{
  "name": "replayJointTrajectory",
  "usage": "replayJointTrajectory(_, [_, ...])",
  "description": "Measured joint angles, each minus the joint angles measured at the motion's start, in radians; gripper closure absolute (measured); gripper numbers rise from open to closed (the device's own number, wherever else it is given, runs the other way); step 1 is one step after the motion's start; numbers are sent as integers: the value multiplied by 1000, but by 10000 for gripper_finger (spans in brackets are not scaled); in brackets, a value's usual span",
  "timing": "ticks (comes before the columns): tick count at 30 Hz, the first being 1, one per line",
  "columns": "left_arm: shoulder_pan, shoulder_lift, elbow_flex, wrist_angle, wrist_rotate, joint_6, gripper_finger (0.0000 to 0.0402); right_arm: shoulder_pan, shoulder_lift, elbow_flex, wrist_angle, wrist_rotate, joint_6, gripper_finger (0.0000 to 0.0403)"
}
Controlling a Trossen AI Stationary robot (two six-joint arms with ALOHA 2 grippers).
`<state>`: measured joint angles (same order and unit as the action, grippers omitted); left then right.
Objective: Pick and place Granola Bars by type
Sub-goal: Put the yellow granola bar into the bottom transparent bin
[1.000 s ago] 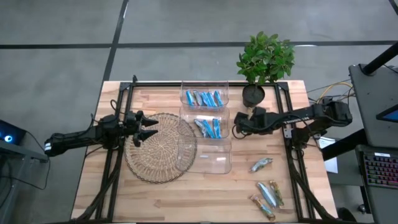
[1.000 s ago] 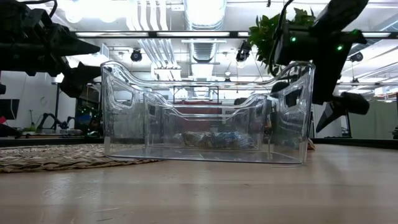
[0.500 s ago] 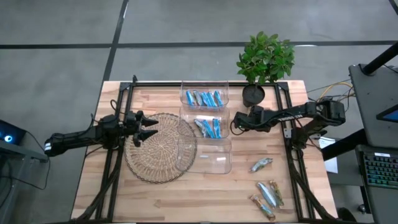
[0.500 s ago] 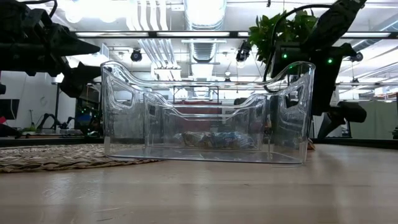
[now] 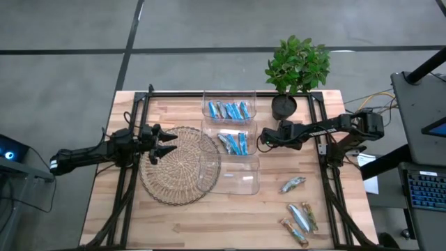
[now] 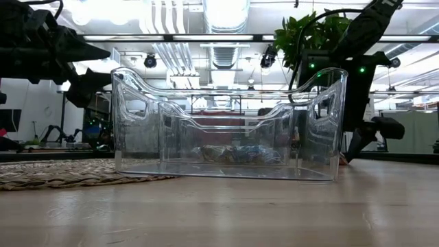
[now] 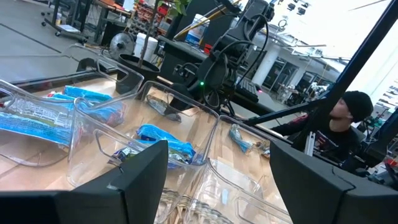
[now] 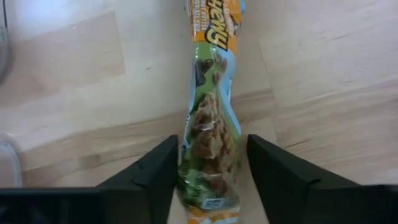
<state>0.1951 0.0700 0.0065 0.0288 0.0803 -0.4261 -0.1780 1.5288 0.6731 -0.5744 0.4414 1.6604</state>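
My right gripper (image 5: 266,140) is just right of the middle clear bin (image 5: 234,142) and is open around a granola bar (image 8: 210,106) in a green and orange wrapper. Blue-wrapped bars lie in the far bin (image 5: 228,109) and in the middle bin. Three more silvery-green bars lie on the wood at the near right (image 5: 293,184), (image 5: 301,215), (image 5: 293,232). My left gripper (image 5: 167,143) hovers open over the woven mat (image 5: 178,166), touching nothing; its fingers stand wide apart in the left wrist view (image 7: 217,186). My right gripper has the granola bar between its two open fingers near one end (image 8: 209,146), a finger (image 8: 163,167) on each long side. The wrapper is not squeezed there. The rest of the bar reaches out past the fingertips along the wood.
A third clear bin (image 5: 230,176) stands nearest me, partly on the mat. A potted plant (image 5: 296,70) stands at the far edge, behind the right arm. Black frame rails run along both sides of the table (image 5: 209,223). A person shows beyond the table (image 7: 348,118).
My right gripper has come down beside the middle bin's right side and shifted slightly toward it, open around the bar.
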Motion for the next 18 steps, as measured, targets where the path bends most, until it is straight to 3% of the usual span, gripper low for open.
replayJointTrajectory(11, [0, 0, 0, 0, 0, 0, 140, -1, -15, 0, -60, 6, 39, 375])
replayJointTrajectory(18, [0, 0, 0, 0, 0, 0, 140, 36, -97, 55, -282, 3, 60, 388])
